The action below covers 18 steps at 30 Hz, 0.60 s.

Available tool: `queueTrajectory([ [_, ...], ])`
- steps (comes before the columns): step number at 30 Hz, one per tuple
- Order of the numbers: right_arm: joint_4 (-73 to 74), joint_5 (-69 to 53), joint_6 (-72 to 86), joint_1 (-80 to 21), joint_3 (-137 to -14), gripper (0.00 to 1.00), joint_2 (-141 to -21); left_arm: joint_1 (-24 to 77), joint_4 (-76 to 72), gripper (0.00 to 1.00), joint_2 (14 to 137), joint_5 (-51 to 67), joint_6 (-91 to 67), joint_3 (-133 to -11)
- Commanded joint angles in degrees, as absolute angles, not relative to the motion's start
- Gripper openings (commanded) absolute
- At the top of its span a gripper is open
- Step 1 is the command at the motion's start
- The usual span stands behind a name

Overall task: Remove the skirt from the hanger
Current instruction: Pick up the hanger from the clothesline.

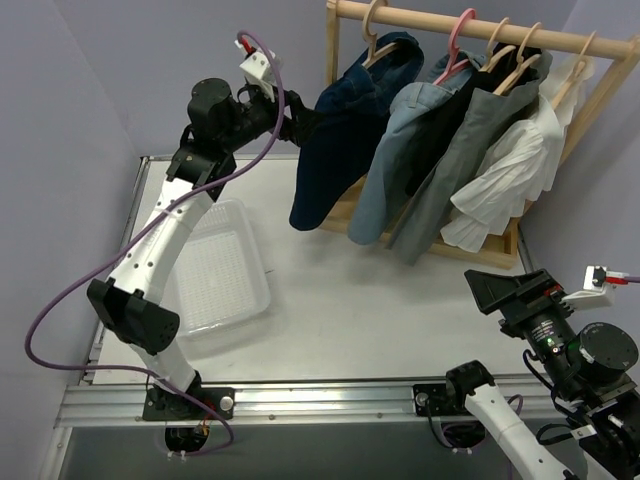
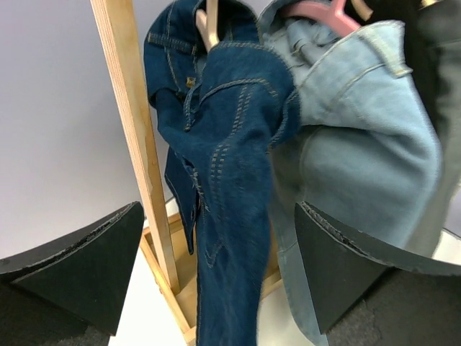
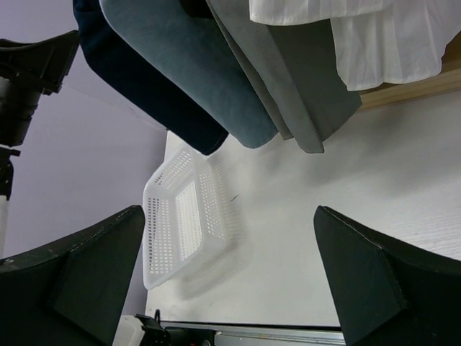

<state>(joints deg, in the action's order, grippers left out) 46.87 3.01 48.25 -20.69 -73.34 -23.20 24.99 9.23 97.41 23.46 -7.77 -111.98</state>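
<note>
The grey pleated skirt (image 1: 468, 150) hangs on the wooden rack from a pale wooden hanger (image 1: 520, 68), between a light-blue denim garment (image 1: 400, 150) and a white blouse (image 1: 515, 170). In the right wrist view the skirt's hem (image 3: 302, 79) hangs above the table. My left gripper (image 1: 300, 118) is raised at the rack's left end, open and empty. In its wrist view (image 2: 216, 274) it faces a dark-blue denim garment (image 2: 230, 144). My right gripper (image 1: 492, 290) is raised at the near right, in front of the rack. In its wrist view (image 3: 230, 274) it is open and empty.
A white perforated basket (image 1: 215, 265) lies on the table at the left, and it also shows in the right wrist view (image 3: 184, 216). The rack's upright post (image 2: 137, 144) is just left of the dark denim. A pink hanger (image 2: 317, 11) carries the light-blue denim (image 2: 360, 144).
</note>
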Motion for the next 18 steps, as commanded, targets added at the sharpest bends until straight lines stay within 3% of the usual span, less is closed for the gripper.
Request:
queueTrajectory([
  [1, 44.30, 2.90, 49.40, -21.01, -74.18, 1.00, -23.38, 25.49, 6.60, 0.95, 100.54, 23.20, -7.47, -116.27],
  [9, 45.44, 3.43, 48.08, -21.00, -76.81, 1.00, -25.05, 28.39, 8.69, 1.00, 110.47, 20.66, -8.26, -127.85],
  [11, 45.44, 3.43, 47.55, -21.00, -77.52, 1.00, -25.66, 29.26, 11.16, 0.90, 112.66, 19.95, -8.26, -131.47],
  [15, 46.05, 3.43, 47.02, -20.92, -78.22, 1.00, -26.19, 31.11, 14.93, 0.59, 117.85, 17.41, -7.03, -139.03],
  [18, 46.58, 4.04, 46.41, -21.01, -78.92, 1.00, -26.37, 31.90, 17.31, 0.54, 120.14, 15.92, -6.50, -143.26],
])
